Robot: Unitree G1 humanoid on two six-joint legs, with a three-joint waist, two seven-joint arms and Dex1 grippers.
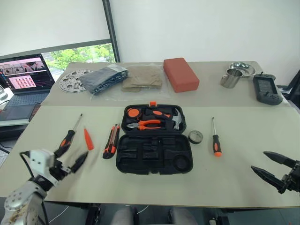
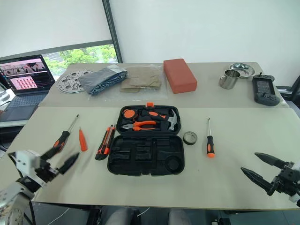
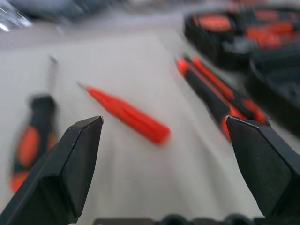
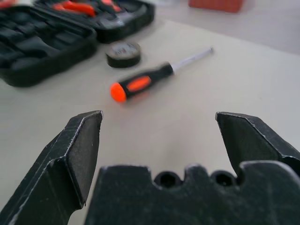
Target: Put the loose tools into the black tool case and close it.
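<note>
Counting 3 screwdrivers [image 1: 67,137], 1 knife [image 1: 111,140]

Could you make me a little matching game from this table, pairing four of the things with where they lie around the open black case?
Things:
1. utility knife
2. tape roll
3. pliers
4. red-brown block

Places:
A. inside the tool case, in its far half
B. on the far table, beyond the case
C. on the table just left of the case
D. on the table just right of the case, beside a screwdriver

Pairs: 1-C, 2-D, 3-A, 4-B
</note>
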